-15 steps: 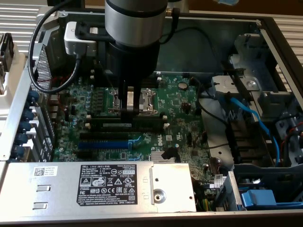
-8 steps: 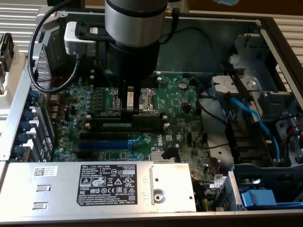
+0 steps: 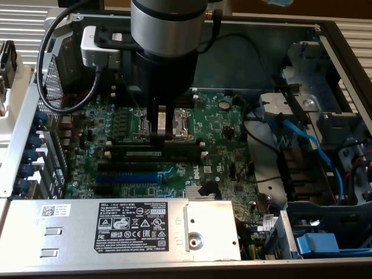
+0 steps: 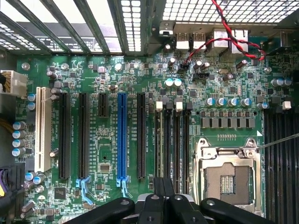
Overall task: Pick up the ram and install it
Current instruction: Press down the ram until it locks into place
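1. Open case [image 3: 340, 43], seen from above in the exterior view, with green board [image 3: 224, 136] lying flat inside.
2. Arm [image 3: 168, 29] coming down over the board's middle, with tool [image 3: 158, 138] pointing straight down at the row of long memory slots.
3. Tool pressed together, with no gap visible between the tips.
4. Ram [image 3: 174, 153] standing on edge along one of those slots, its white label strip facing the camera, just in front of the socket [image 3: 180, 123].
5. Tips meeting the ram's upper edge, towards the exterior view's left of the stick's middle; apparently pinching it, though the contact itself is too dark to confirm.
6. White clip [image 3: 202, 144] at the slot end towards the exterior view's right, close to the ram's end.
7. Blue slot [image 3: 128, 176] nearer the camera than the ram, with black slots [image 3: 125, 166] between the two.
8. Grey power supply [image 3: 116, 226] with black label along the near edge; blue cable [image 3: 311, 139] curving through the drive bay on the exterior view's right.
9. In the wrist view, tool [image 4: 161, 198] over the memory slots, with black fingers [image 4: 152, 207] close together and linkage arms spread to either side.
10. Same view: socket [image 4: 229, 175] just beside the slots, blue slot [image 4: 122, 135] and a white slot [image 4: 43, 128] farther off, red and black wires [image 4: 229, 28] crossing the rear ports.
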`<state>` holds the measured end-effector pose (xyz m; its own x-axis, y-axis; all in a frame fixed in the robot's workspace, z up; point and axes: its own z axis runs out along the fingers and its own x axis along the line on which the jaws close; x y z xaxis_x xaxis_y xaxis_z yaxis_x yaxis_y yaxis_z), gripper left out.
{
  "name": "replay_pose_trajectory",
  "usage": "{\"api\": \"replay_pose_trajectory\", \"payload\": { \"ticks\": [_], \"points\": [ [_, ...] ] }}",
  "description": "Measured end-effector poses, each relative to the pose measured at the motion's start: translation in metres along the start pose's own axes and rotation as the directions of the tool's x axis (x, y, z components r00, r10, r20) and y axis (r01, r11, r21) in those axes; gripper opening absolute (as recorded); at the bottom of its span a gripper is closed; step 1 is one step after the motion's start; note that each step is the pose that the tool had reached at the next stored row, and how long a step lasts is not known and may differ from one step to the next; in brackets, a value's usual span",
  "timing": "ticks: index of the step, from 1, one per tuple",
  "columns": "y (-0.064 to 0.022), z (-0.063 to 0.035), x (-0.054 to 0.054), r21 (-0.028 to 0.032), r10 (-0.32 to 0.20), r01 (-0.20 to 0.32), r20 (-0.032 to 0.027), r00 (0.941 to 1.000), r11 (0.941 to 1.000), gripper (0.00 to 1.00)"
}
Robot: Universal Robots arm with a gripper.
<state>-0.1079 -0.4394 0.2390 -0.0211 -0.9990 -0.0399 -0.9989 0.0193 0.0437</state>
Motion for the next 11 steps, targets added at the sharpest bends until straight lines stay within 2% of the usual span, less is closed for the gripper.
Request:
{"api": "replay_pose_trajectory", "payload": {
  "ticks": [7,11],
  "points": [
    [-0.0034,-0.0001,-0.0004,0.0003,-0.001,0.001,0.0,1.0,1.0,0.1],
    [-0.0035,0.0003,-0.0004,0.0027,-0.002,0.002,0.0,1.0,1.0,0.1]
  ]
}}
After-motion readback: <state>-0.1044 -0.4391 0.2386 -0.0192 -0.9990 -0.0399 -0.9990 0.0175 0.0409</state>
